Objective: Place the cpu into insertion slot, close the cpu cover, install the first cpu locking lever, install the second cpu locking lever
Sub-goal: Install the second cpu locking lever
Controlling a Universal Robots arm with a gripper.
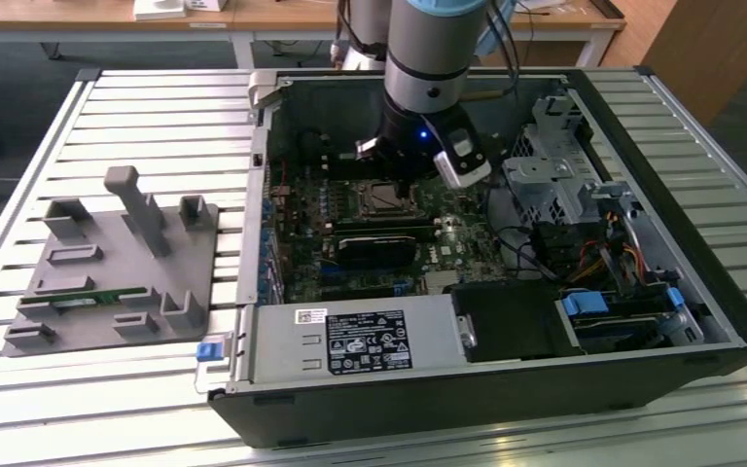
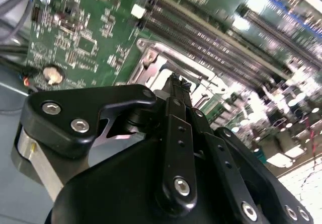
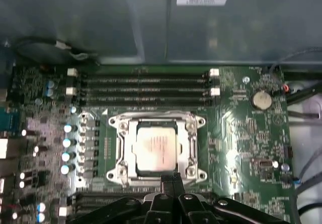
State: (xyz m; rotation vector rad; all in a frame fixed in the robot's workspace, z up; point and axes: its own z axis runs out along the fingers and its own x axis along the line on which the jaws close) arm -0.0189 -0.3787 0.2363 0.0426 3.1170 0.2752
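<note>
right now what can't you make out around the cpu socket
- Near rim of the insertion slot: hidden by the pincer in the first wrist view.
- Locking levers' latched or free state: too fine to tell in the first wrist view.
- The cpu in the exterior view: the arm stands over the socket.
- Far motherboard: blurred in the second wrist view.

Surface: slatted metal table (image 1: 153, 107) | near the exterior view's left edge — grey fixture block (image 1: 108, 268) with upright pegs, lying flat | centre to right edge — open black computer case (image 1: 504, 389) resting directly on the slats
</note>
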